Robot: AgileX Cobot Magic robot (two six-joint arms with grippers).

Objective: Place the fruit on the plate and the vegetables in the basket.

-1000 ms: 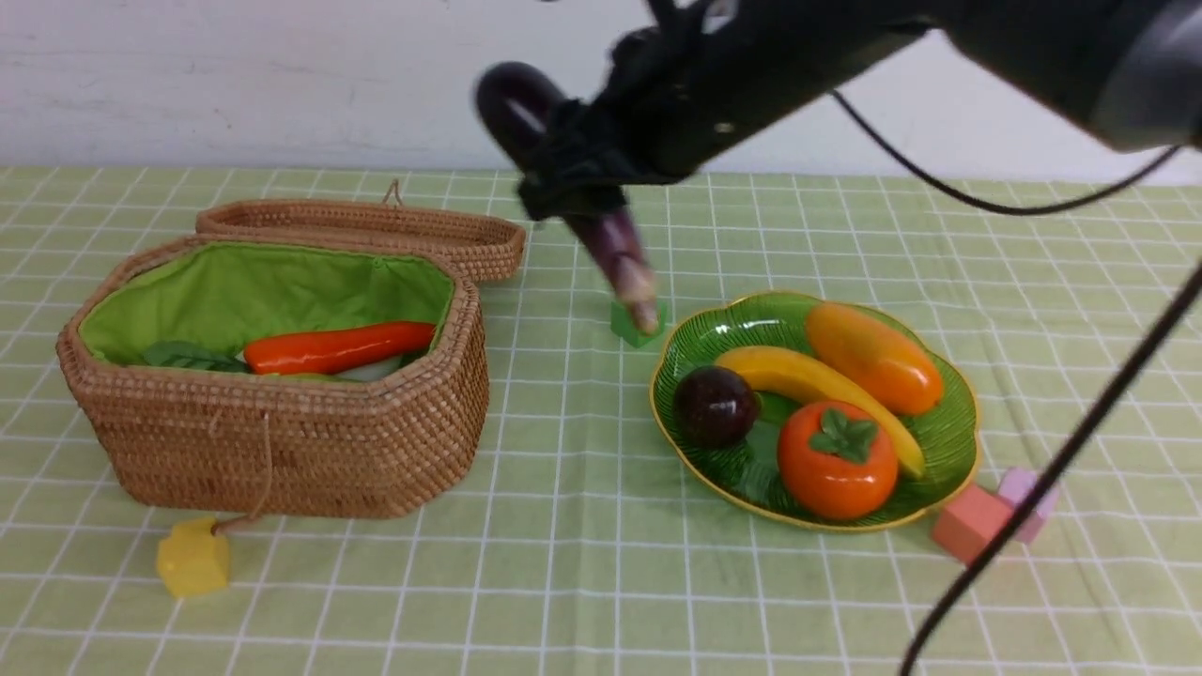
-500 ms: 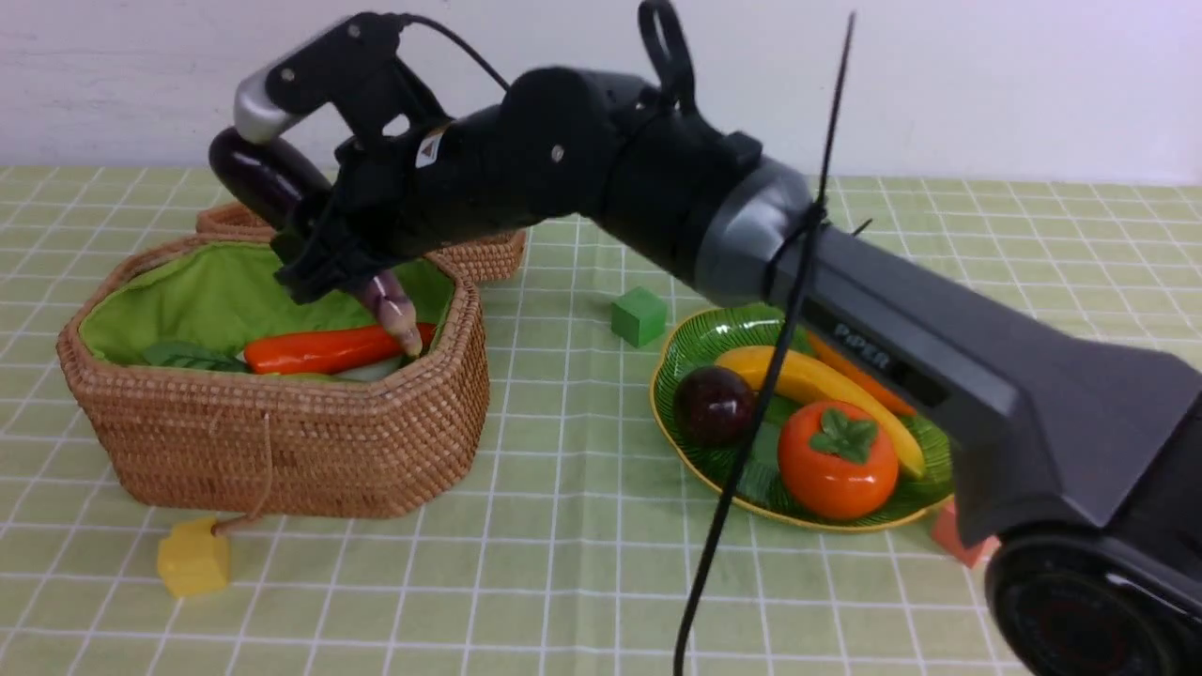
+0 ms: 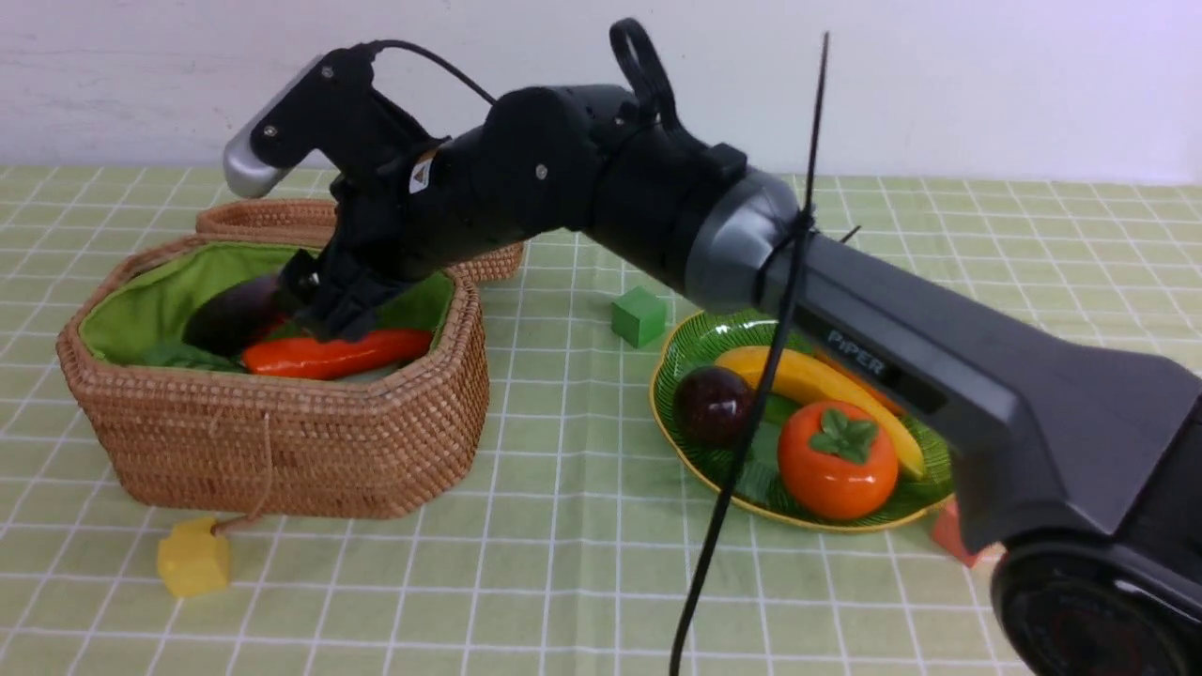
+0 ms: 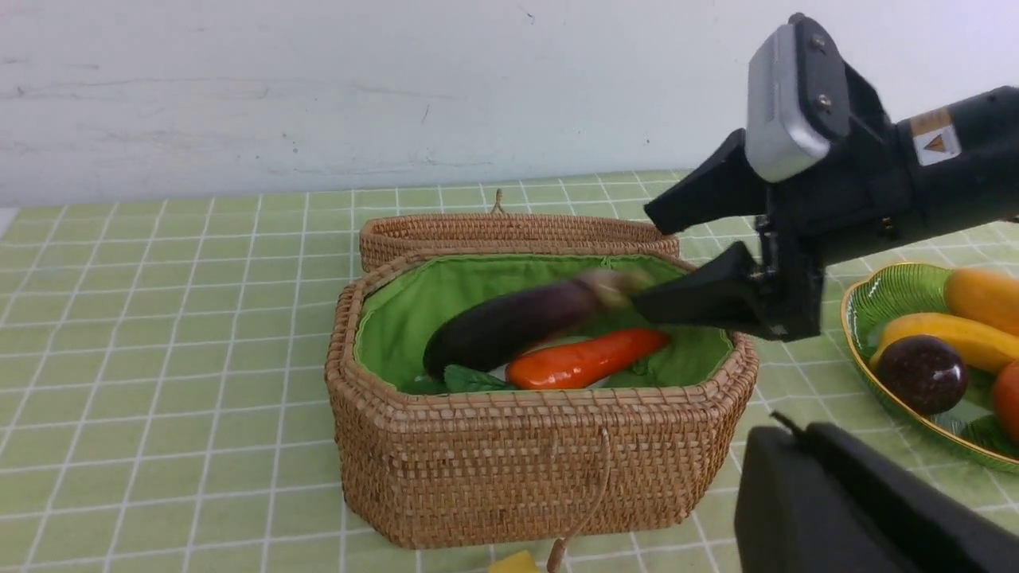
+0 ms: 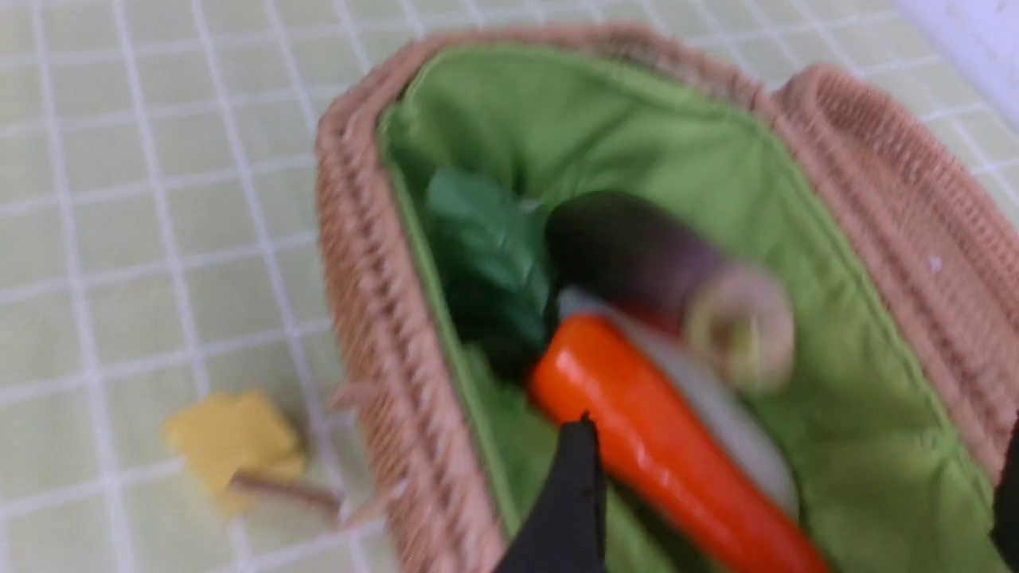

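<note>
The wicker basket [image 3: 282, 451] [image 4: 541, 469] [image 5: 358, 263] holds a red-orange carrot [image 3: 329, 352] [image 4: 585, 358] [image 5: 653, 430], a white radish [image 5: 716, 406] with green leaves [image 5: 493, 263], and the dark purple eggplant [image 3: 230, 314] [image 4: 509, 322] [image 5: 629, 255], which is blurred, slanted and free of the fingers. My right gripper [image 3: 324, 314] [image 4: 641, 259] [image 5: 792, 477] hangs open over the basket's right half. The green plate [image 3: 676, 422] carries a purple ball [image 3: 714, 404], a banana [image 3: 798, 376] and a leaf-capped orange fruit [image 3: 836, 460]; the mango [image 4: 983, 294] shows beside them. My left gripper [image 4: 796, 438] is shut on nothing, high over the table.
The basket's lid [image 3: 376, 225] lies open behind it. A green cube [image 3: 639, 314] sits between basket and plate, and a yellow cube [image 3: 192, 559] sits by the basket's cord. A pink cube [image 3: 948, 535] peeks from under my right arm, which spans the plate.
My right arm swung left from above the green cube to over the basket, lowered and opened. The eggplant left the fingers and dropped into the basket.
</note>
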